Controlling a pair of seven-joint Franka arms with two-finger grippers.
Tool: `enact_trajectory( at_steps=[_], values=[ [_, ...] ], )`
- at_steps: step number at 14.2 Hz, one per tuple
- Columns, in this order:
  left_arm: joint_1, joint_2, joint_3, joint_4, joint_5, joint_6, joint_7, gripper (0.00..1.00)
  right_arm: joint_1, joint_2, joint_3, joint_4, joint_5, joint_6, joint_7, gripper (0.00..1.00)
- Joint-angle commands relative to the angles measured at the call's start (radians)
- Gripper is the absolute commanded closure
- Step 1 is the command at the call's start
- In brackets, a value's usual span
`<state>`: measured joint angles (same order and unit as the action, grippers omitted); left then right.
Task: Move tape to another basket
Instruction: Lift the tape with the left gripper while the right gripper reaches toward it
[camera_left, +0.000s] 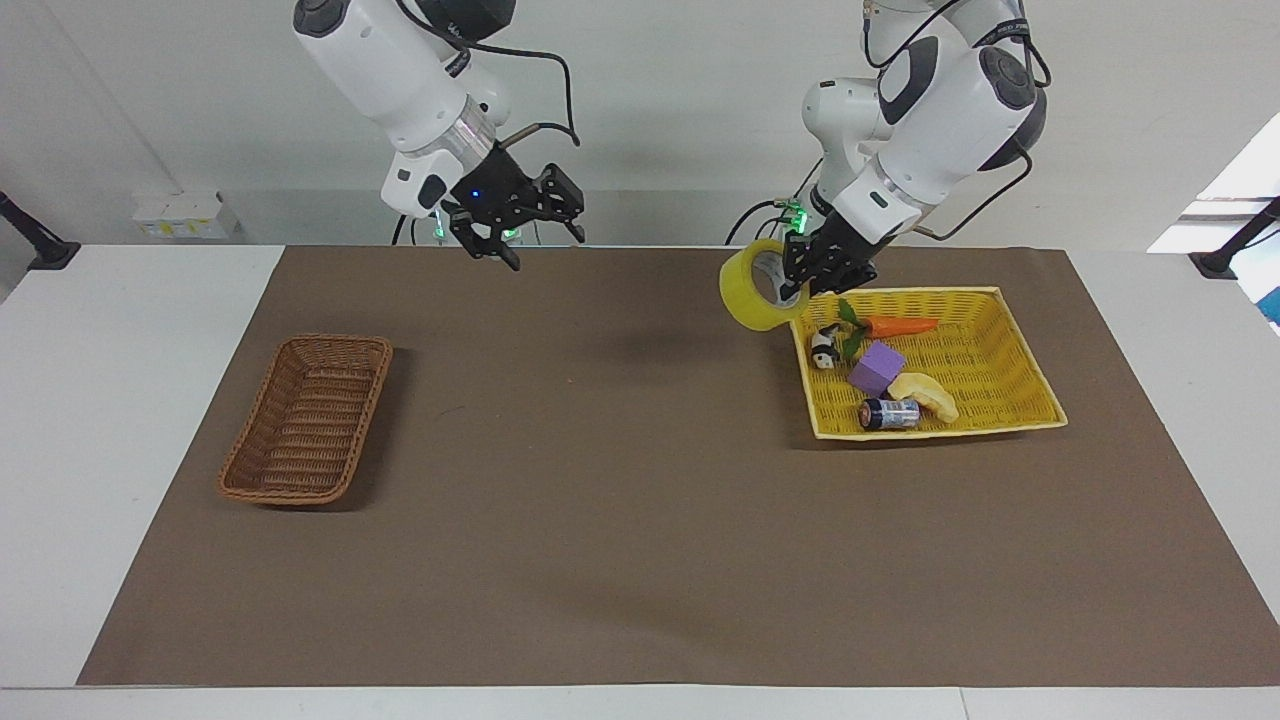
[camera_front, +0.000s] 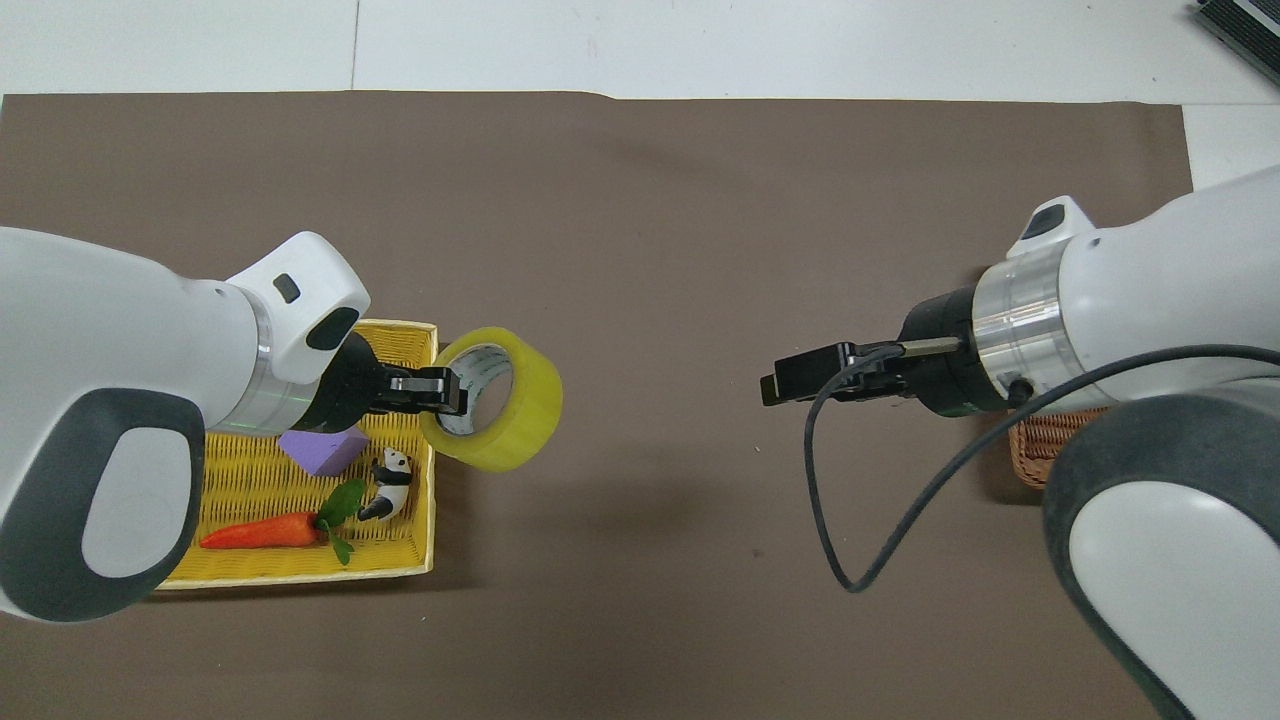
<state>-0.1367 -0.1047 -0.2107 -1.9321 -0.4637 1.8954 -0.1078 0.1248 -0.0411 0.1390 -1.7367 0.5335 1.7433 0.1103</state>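
Note:
The yellow tape roll (camera_left: 740, 296) hangs in the air from my left gripper (camera_left: 800, 284), which is shut on its rim with one finger inside the core. It is over the brown mat, just past the yellow tray's edge toward the table's middle. In the overhead view the tape (camera_front: 530, 415) and left gripper (camera_front: 455, 392) show the same hold. The brown wicker basket (camera_left: 310, 415) stands empty at the right arm's end; in the overhead view only a corner of the basket (camera_front: 1030, 458) shows under the right arm. My right gripper (camera_left: 522, 222) is open and empty, raised over the mat (camera_front: 790, 380).
The yellow woven tray (camera_left: 985, 372) at the left arm's end holds a carrot toy (camera_left: 900, 326), a panda figure (camera_left: 824, 348), a purple block (camera_left: 877, 368), a battery (camera_left: 888, 413) and a pale banana toy (camera_left: 925, 393). A black cable (camera_front: 830, 520) hangs from the right wrist.

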Motion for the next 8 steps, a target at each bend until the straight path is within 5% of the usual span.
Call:
enact_trajectory(
  at_steps=[1, 8],
  values=[
    [-0.04, -0.001, 0.014, 0.012, -0.064, 0.021, 0.028, 1.0, -0.014, -0.016, 0.028, -0.058, 0.109, 0.085, 0.005, 0.0],
    [-0.116, -0.015, 0.014, -0.001, -0.087, 0.019, 0.028, 1.0, -0.011, 0.024, 0.18, -0.11, 0.22, 0.363, 0.147, 0.0]
  ],
)
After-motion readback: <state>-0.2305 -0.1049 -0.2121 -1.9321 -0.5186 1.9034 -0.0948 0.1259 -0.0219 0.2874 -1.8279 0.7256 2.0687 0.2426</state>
